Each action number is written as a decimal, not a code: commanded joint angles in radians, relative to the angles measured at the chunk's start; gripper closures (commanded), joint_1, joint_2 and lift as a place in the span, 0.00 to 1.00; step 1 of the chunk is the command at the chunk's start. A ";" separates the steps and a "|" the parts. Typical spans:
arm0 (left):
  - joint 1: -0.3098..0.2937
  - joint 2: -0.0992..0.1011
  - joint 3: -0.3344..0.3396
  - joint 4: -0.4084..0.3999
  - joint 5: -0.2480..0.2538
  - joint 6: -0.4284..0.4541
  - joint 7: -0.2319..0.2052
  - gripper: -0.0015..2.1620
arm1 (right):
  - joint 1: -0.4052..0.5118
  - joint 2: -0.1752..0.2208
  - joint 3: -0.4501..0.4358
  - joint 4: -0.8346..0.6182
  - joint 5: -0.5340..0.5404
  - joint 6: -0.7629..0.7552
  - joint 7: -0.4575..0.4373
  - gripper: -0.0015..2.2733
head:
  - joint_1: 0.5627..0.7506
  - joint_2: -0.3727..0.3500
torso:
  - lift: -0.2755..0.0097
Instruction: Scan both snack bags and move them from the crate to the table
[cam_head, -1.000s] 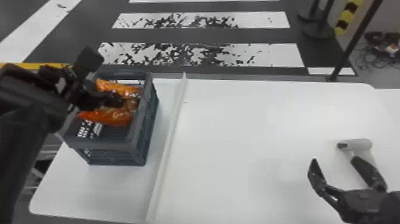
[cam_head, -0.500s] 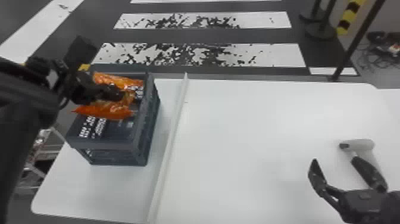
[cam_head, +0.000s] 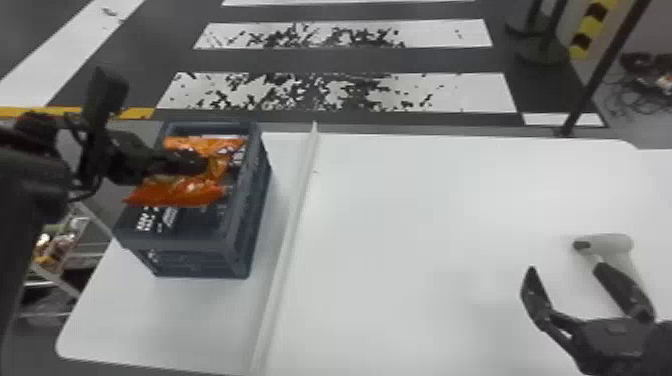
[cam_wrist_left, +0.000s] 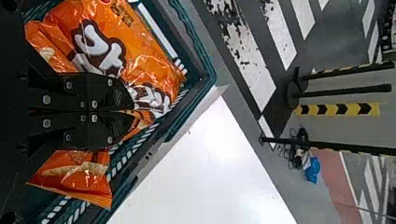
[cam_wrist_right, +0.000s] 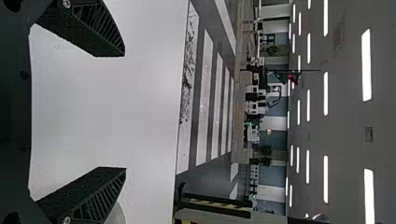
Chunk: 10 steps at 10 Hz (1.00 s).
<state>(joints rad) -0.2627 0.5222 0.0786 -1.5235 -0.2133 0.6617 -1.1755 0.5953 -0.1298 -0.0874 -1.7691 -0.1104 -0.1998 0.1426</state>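
Note:
In the head view the left gripper is over the crate, its fingers together on an orange snack bag. The far part of the same bag shows behind the fingers. In the left wrist view the left gripper has orange packaging on both sides of its closed fingers; what is pinched between them is partly hidden. Above the table's right part, the right gripper stands open and holds nothing, beside the white scanner. The right wrist view has the right gripper with fingers wide apart.
The crate stands on the left part of the white table. A raised white strip runs front to back just right of the crate. A dark pole rises behind the table's back right.
The left gripper has risen slightly, and the bag has shifted up and a little left with it. The far part of the bag shows more clearly behind. The right arm has kept still.

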 joint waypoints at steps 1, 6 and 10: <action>0.020 -0.001 0.059 0.029 0.089 -0.033 -0.015 0.98 | 0.001 0.001 0.000 -0.003 0.000 0.000 0.000 0.02 | 0.70 0.65 | 0.66; 0.066 -0.001 0.216 0.040 0.373 -0.046 -0.078 0.98 | 0.005 0.001 0.003 -0.007 0.000 0.000 0.000 0.02 | 0.70 0.67 | 0.66; 0.183 -0.093 0.236 -0.231 0.400 0.062 -0.013 0.98 | 0.009 0.002 0.003 -0.010 0.000 0.000 -0.001 0.02 | 0.70 0.63 | 0.66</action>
<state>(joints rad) -0.1026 0.4503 0.3153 -1.6958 0.1847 0.6949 -1.1936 0.6038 -0.1278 -0.0841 -1.7790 -0.1104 -0.2001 0.1418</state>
